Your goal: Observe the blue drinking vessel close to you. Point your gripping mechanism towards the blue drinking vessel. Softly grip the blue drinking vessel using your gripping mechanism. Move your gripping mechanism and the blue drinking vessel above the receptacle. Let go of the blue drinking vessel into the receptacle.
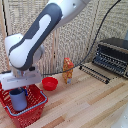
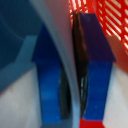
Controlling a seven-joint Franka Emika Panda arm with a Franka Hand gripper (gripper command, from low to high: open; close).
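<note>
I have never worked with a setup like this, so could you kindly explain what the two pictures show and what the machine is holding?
The big white and grey machine is a robot arm. Its end effector, the boxy part at its tip, has two short fingers for gripping. The exterior view comes from a camera standing off the arm. The blurry picture comes from a camera on the wrist, looking along the blue fingers, which pinch the wall of a blue cup. The cup hangs in or just over a red basket on a wooden table. Also on the table are a small red bowl, an orange packet and a dark toaster oven.
</note>
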